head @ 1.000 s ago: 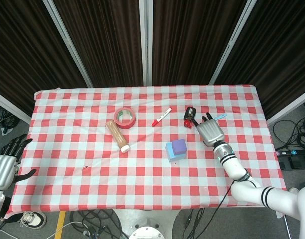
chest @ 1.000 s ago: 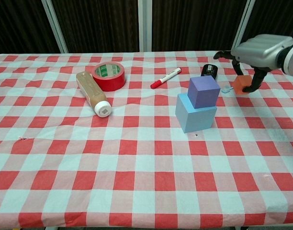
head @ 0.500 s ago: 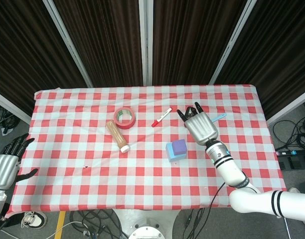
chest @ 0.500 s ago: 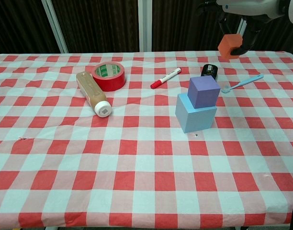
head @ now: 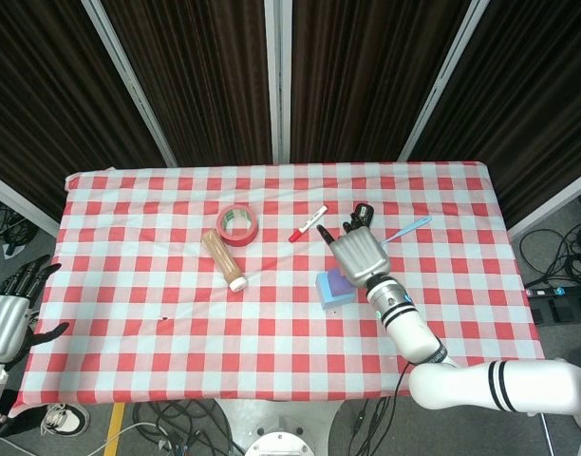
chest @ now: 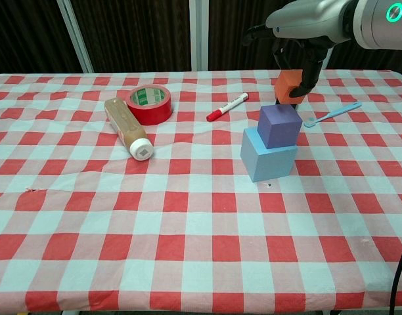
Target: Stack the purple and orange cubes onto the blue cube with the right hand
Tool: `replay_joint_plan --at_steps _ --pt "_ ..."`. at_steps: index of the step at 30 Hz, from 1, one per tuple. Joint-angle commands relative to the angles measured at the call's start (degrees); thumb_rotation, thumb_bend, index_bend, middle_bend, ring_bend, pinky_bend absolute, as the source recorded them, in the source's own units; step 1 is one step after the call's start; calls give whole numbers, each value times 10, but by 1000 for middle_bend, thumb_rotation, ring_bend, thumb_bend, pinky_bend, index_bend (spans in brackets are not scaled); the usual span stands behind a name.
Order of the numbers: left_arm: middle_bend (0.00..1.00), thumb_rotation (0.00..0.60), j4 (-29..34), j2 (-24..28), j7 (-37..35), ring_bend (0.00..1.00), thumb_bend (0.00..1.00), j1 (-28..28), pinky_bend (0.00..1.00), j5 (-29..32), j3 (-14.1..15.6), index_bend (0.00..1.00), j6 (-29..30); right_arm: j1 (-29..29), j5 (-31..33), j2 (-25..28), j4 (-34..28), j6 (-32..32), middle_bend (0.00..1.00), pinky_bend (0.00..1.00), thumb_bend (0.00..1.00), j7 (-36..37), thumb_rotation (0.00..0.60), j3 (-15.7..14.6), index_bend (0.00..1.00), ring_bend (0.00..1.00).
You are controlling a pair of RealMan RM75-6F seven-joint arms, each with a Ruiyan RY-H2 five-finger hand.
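Note:
The blue cube (chest: 267, 157) stands on the checked cloth with the purple cube (chest: 279, 126) stacked on top of it. My right hand (chest: 305, 23) hovers above this stack and grips the orange cube (chest: 286, 84), which hangs just over the purple cube's far edge. In the head view the right hand (head: 358, 255) covers only a corner of the purple cube (head: 337, 282) and hides the orange one; the blue cube (head: 327, 293) shows at its left. My left hand (head: 8, 319) hangs off the table's left edge, fingers apart and holding nothing.
A red tape roll (chest: 149, 103) and a lying brown bottle (chest: 126, 126) sit to the left. A red marker (chest: 226, 107), a small black object (head: 363, 212) and a light blue stick (chest: 332, 113) lie behind the stack. The table's front half is bare cloth (chest: 188, 249).
My right hand lifted the orange cube off the cloth at the right, then carried it left and down to just above the purple cube. The left hand stayed put.

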State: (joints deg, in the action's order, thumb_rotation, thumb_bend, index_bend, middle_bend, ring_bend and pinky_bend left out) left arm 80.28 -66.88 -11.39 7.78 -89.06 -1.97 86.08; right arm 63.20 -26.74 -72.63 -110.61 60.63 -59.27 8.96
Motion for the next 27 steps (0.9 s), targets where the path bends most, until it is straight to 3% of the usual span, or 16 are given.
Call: replay_joint_plan --at_steps 1,27 --pt "184 600 -1 -1 -1 132 173 0 241 0 0 204 1 8 4 -2 0 0 496 97 148 -4 600 -7 0 182" --pt "184 600 -1 -2 0 132 173 0 241 -1 0 204 0 48 26 9 0 -27 496 97 151 37 600 -45 3 182"
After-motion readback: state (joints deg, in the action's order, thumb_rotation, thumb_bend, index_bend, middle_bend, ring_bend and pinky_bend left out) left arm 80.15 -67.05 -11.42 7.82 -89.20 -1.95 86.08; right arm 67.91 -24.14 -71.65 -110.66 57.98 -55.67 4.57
